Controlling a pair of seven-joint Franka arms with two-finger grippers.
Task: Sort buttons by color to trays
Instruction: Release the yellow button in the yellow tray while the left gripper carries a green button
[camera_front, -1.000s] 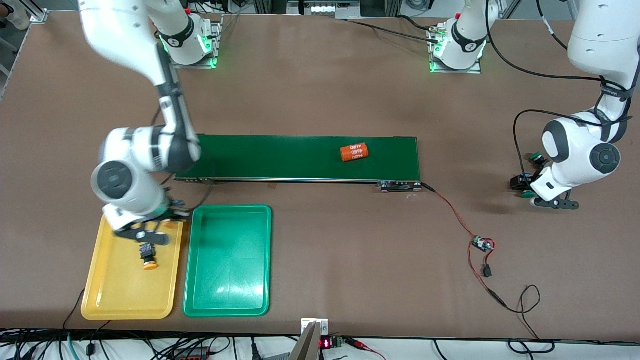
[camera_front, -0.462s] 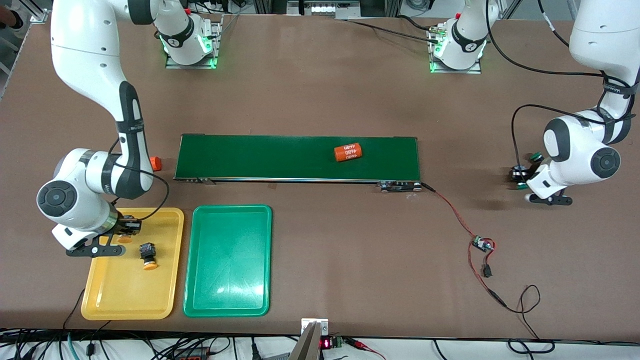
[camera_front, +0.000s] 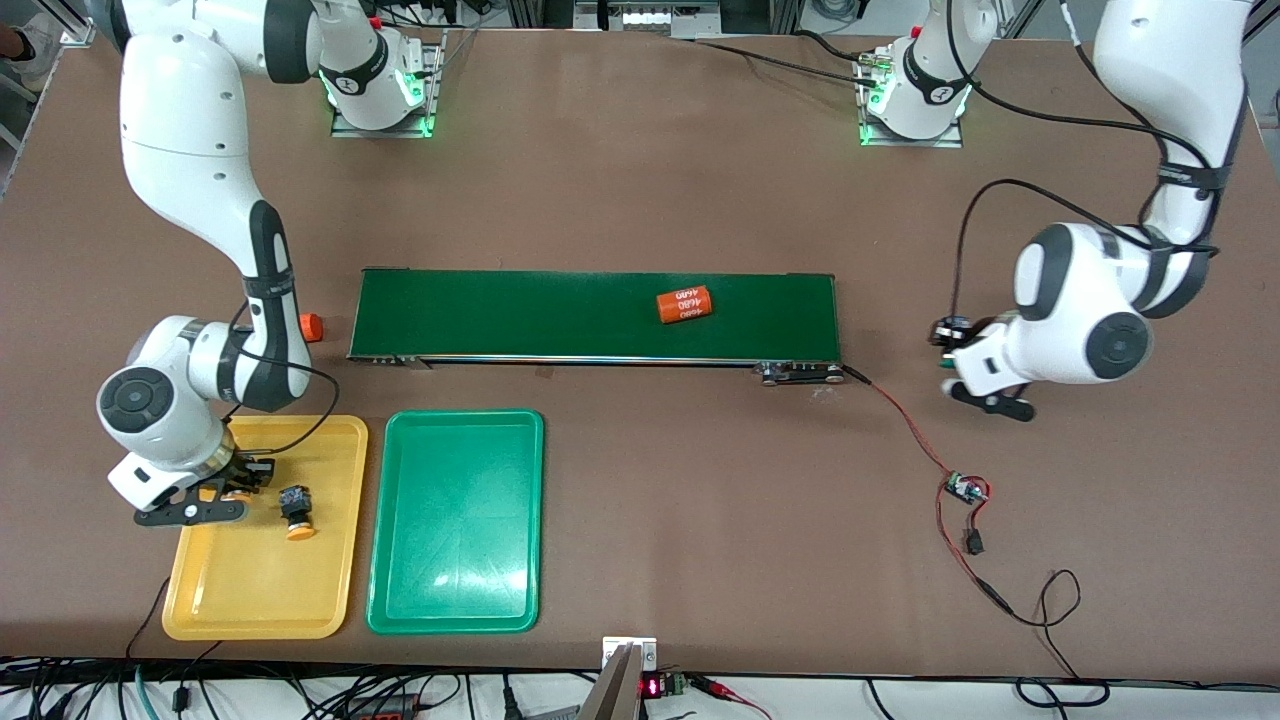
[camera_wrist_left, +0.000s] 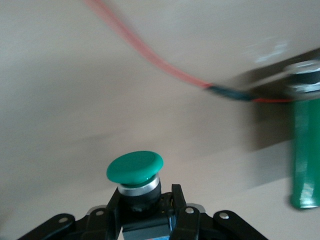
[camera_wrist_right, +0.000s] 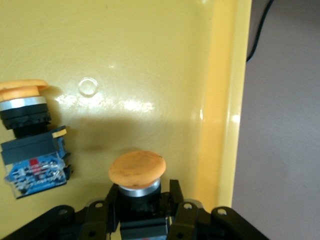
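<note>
The right gripper (camera_front: 215, 492) hangs low over the yellow tray (camera_front: 215, 600), near the tray's rim at the right arm's end of the table. It is clenched on an orange-capped button (camera_wrist_right: 137, 170), which the right wrist view shows standing between the fingers above the tray floor. Half a second ago this gripper was almost at the same place, so it has only settled a little lower; I judge that the release is the next thing. A second orange button (camera_front: 294, 508) already lies on its side in this tray, just beside the gripper.

The green tray (camera_front: 455, 600) next to it holds nothing yet. Farther from the front camera, the conveyor belt (camera_front: 500, 315) carries an orange cylinder printed "4680" (camera_front: 684, 304), which has drifted a little toward the right arm's end. A second orange cylinder (camera_front: 312, 326) lies on the table by the belt's end.

The left gripper (camera_front: 965, 365) shows the bigger change. A second ago it was low at the table near the left arm's end. Now it has closed, lifted and swung toward the belt, over bare table. It grips a green-capped button (camera_wrist_left: 135, 167). So the first green button is probably on its way to the belt; I cannot see the other green button now.
</note>
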